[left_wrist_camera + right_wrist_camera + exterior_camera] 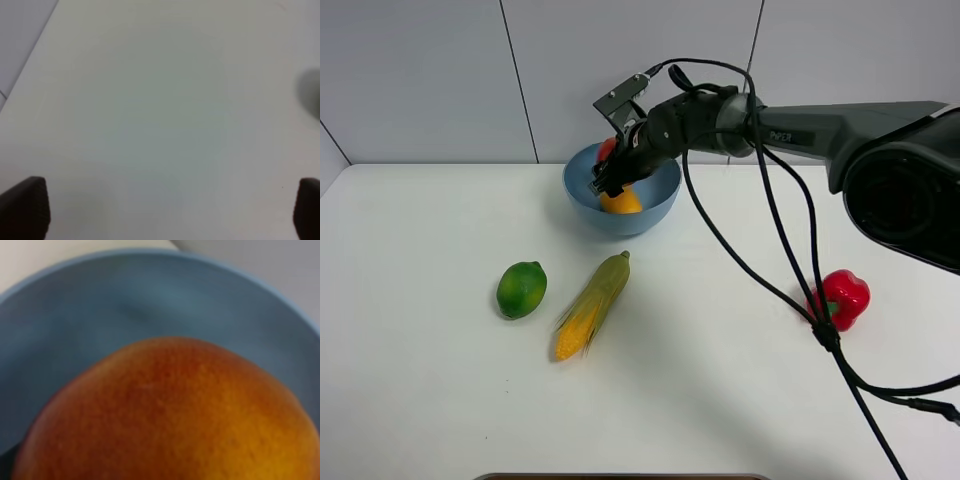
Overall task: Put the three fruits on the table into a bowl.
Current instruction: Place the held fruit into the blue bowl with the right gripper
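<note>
- My right fingers point(607, 182) look clenched on the mango point(170, 415). The wrist view doesn't show them at all, just orange skin and the inside of the bowl, so I'm judging that grip from the high view.
- The mango hangs inside the rim of the blue bowl point(655, 205), low in it. I can't tell if it touches the bottom yet.
- To do this step right I'd go down a touch more before letting go. It's oblong and smooth, so dropped from height it could bounce or roll up the wall.
- There's a red sliver behind my wrist that I take for the apple point(607, 149), tucked at the far side of the bowl. I'd set the mango on the near side so the two don't knock.
- Release slow, then lift straight up. The cables hang just beside the rim and could drag the bowl.
- Further out, the lime point(522, 289) sits on the tabletop point(440, 400) just beside the corn cob point(592, 305). It's the last fruit left.
- The red pepper point(842, 298) is well off to the right and not my job.
- My left fingers point(25, 207) are spread wide over bare tabletop, grasping nothing.
</note>
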`<state>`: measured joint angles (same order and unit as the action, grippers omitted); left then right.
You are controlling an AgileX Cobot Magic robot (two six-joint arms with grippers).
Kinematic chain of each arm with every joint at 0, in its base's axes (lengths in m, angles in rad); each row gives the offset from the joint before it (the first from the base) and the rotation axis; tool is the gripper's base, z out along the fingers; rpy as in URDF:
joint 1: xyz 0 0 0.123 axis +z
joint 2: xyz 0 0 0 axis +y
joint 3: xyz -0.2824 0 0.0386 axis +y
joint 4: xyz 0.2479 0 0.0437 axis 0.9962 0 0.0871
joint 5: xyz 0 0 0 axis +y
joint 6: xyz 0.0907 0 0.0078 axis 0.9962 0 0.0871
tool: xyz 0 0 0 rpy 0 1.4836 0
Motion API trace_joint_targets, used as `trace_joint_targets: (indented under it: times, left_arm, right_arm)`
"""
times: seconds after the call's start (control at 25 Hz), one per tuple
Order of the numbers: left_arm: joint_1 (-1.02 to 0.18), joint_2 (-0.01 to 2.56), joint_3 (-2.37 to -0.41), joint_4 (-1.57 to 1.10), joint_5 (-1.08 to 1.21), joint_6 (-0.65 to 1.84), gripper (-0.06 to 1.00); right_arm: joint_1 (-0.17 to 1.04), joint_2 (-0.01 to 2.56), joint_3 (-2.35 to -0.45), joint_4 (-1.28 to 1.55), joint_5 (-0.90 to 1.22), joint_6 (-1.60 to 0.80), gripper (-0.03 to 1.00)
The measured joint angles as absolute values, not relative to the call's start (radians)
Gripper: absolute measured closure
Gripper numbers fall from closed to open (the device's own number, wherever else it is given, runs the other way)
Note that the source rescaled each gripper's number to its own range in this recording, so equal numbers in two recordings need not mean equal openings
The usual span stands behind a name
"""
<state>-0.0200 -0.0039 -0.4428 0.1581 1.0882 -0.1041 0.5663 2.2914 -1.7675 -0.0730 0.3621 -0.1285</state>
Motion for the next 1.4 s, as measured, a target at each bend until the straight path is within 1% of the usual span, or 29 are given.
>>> trace_joint_targets:
  times: [0.92, 0.96, 1.04, 1.12, 1.2, 1.28, 1.4]
  left_arm:
    - [-0.02, -0.004, -0.443, 0.158, 1.088, -0.104, -0.06]
    - [-0.02, -0.004, -0.443, 0.158, 1.088, -0.104, -0.06]
    - [-0.02, -0.004, -0.443, 0.158, 1.088, -0.104, -0.06]
    - [-0.02, -0.004, -0.443, 0.158, 1.088, -0.104, -0.06]
    - [-0.02, -0.004, -0.443, 0.158, 1.088, -0.104, -0.06]
    - [-0.02, -0.004, -0.443, 0.158, 1.088, -0.104, -0.06]
    - [-0.02, -0.004, -0.443, 0.158, 1.088, -0.104, -0.06]
  right_arm:
    - [0.573, 2.322, -1.767, -0.062, 0.296, -0.128, 0.63]
    - [0.575, 2.322, -1.767, -0.062, 0.296, -0.128, 0.6]
    - [0.578, 2.322, -1.767, -0.062, 0.293, -0.128, 0.44]
    - [0.578, 2.322, -1.767, -0.062, 0.291, -0.128, 0.26]
    - [0.578, 2.322, -1.767, -0.065, 0.291, -0.128, 0.14]
    - [0.578, 2.322, -1.767, -0.065, 0.291, -0.128, 0.08]
    - [0.578, 2.322, -1.767, -0.065, 0.291, -0.128, 0.05]
